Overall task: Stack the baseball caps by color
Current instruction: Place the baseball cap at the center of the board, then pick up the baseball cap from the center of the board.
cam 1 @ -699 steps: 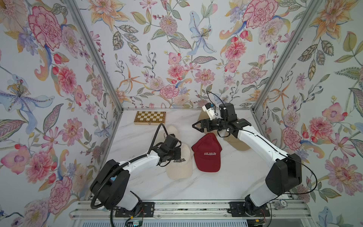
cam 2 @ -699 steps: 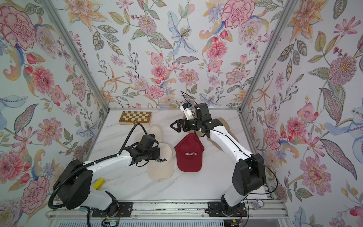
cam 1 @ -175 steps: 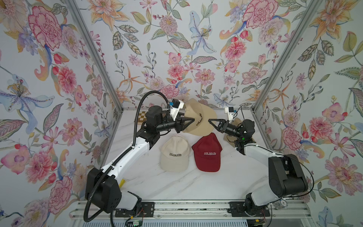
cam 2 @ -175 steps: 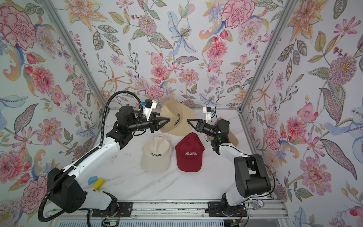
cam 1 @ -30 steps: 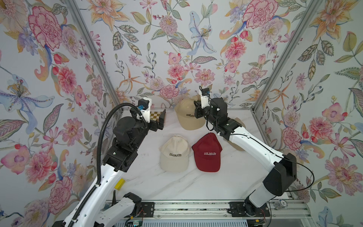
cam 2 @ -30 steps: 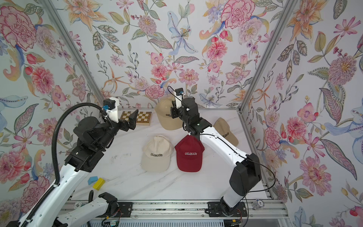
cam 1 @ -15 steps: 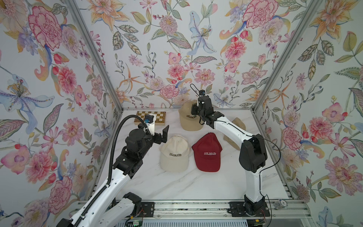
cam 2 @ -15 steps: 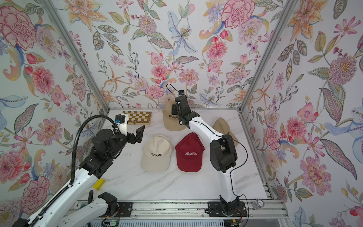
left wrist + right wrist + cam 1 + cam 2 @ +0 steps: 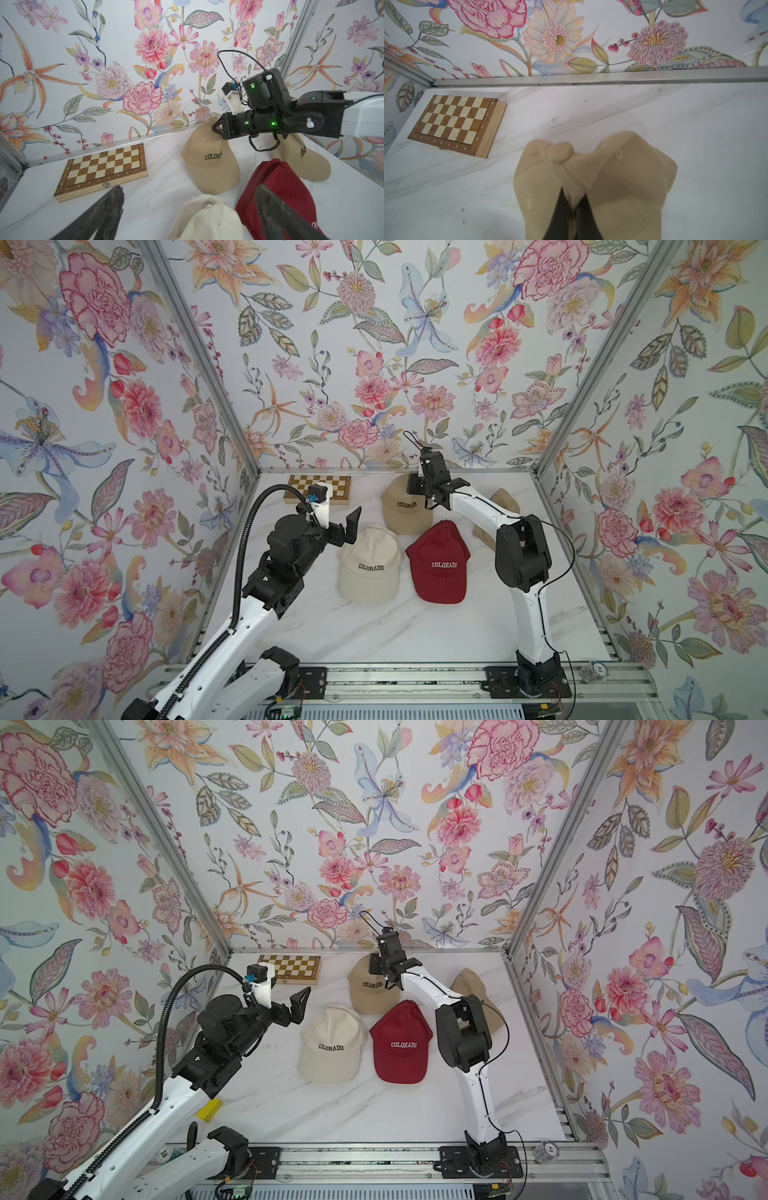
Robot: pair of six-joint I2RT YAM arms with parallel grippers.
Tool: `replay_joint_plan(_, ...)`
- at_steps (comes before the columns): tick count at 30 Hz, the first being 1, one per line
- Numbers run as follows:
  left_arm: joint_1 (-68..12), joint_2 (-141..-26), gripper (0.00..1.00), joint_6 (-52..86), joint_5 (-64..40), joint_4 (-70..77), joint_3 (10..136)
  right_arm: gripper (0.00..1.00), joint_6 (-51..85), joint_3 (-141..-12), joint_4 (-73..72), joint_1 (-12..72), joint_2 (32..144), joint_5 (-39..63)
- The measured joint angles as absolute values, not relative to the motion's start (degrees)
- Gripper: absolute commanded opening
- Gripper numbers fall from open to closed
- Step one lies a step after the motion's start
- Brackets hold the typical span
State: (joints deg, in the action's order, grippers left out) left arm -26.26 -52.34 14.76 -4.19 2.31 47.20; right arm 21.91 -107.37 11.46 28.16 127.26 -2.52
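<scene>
Surface (image 9: 374,635): white marble, carrying four visible caps and a board.
Chessboard (image 9: 340,488): flat in the back left corner.
Tan cap (image 9: 405,510): back centre, right of the chessboard, its crown pinched from above.
Second tan cap (image 9: 506,501): back right, partly hidden behind the right arm.
Cream cap (image 9: 370,568): mid-surface, brim forward.
Red cap (image 9: 440,568): just beside the cream cap, on its right.
Left gripper (image 9: 189,187): spread wide, empty, raised left of the cream cap.
Right gripper (image 9: 573,193): closed on the tan cap's crown.

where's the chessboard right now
In a top view the chessboard lies flat on the table in its far left corner, left of and apart from the tan cap at back centre.
</scene>
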Motion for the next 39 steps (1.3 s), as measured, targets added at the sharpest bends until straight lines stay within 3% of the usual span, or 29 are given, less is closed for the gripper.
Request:
replay_joint_plan(8, -26.26, -53.04, 1.00, 15.53, -4.54, 2.70, 47.11, 0.00, 22.79, -107.37, 11.94, 28.03, 128.22, -1.87)
replay_joint_plan(9, -26.26, -53.06, 1.00, 15.53, -4.60, 2.70, 47.11, 0.06, 22.83, -107.37, 11.94, 28.03, 128.22, -1.87)
replay_joint_plan(13, -26.26, -53.41, 1.00, 15.53, -5.39, 2.72, 47.11, 0.47, 23.29, -107.37, 11.90, 27.97, 128.20, -1.69)
replay_joint_plan(19, -26.26, -54.13, 1.00, 15.53, -5.82, 2.70, 47.11, 1.00, 21.39, -107.68, 13.02, 27.53, 127.55, -1.13)
replay_joint_plan(24, -26.26, -54.59, 1.00, 15.51, -5.87, 3.09, 47.11, 0.99, 19.09, -106.04, 14.50, 26.22, 121.01, 0.58)
replay_joint_plan(29, -26.26, -56.58, 0.99, 15.44, -7.49, 5.76, 47.11, 0.99, 17.28, -95.07, 12.25, 21.47, 102.00, 4.73)
replay_joint_plan(35, -26.26, -62.59, 1.00, 12.51, -10.59, 7.92, 47.46, 0.99, 18.48, -73.60, 8.32, 8.51, 77.14, 7.16)
replay_joint_plan(39, -26.37, -66.83, 1.00, 11.11, -12.97, 9.21, 48.47, 0.99, 22.24, -57.04, 9.17, -4.49, 65.65, 10.63)
